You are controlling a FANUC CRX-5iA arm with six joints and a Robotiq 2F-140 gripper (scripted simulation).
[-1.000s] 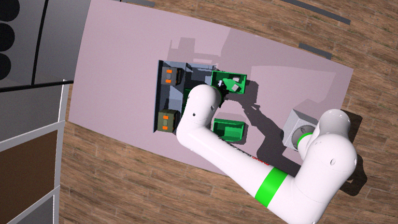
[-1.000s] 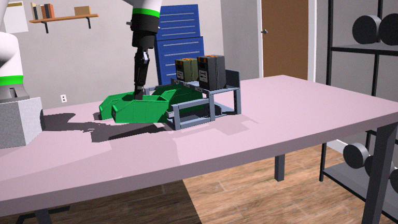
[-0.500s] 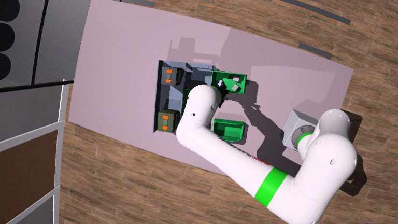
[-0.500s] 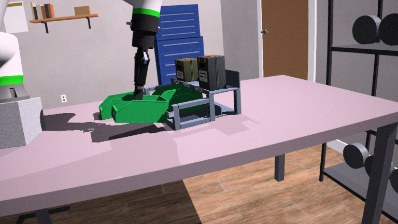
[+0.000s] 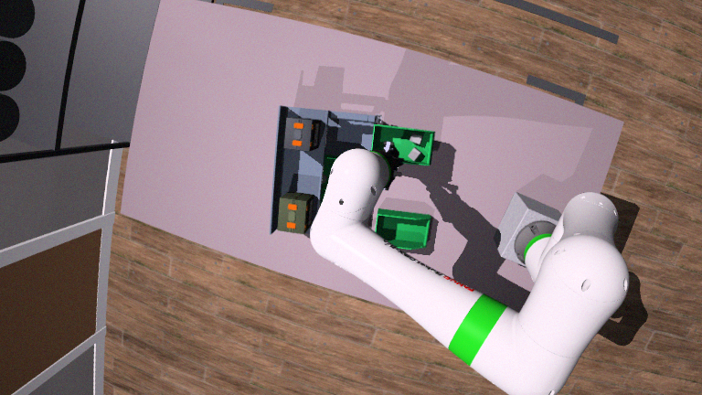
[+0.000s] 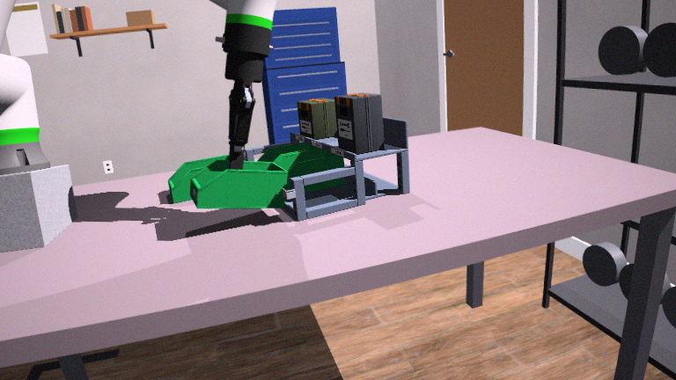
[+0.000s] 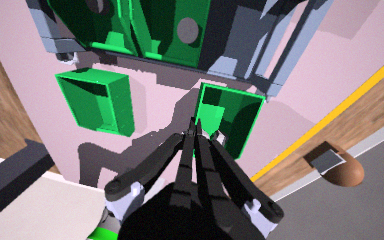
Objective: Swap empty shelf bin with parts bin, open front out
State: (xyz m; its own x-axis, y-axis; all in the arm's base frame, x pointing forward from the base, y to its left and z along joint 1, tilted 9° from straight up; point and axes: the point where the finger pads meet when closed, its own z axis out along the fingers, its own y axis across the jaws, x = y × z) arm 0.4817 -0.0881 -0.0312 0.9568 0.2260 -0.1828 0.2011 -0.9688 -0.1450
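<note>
A: Surface, room?
B: Pale pink desk (image 6: 448,196) on a wood floor (image 6: 438,336); brown door (image 6: 481,42) and blue cabinet (image 6: 304,57) seen behind.
A: Bins?
B: Bin w/ parts (image 5: 402,144), grey pieces inside, is held up off the desk at the shelf (image 6: 399,132) front. Empty bin (image 5: 403,229) is set upright nearby. Gripper (image 7: 196,131) is lowered at the parts bin's wall, jaws pinched shut on it.

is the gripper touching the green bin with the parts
Touching: the wrist view shows the shut gripper pinching a side wall of the bin with parts.
</note>
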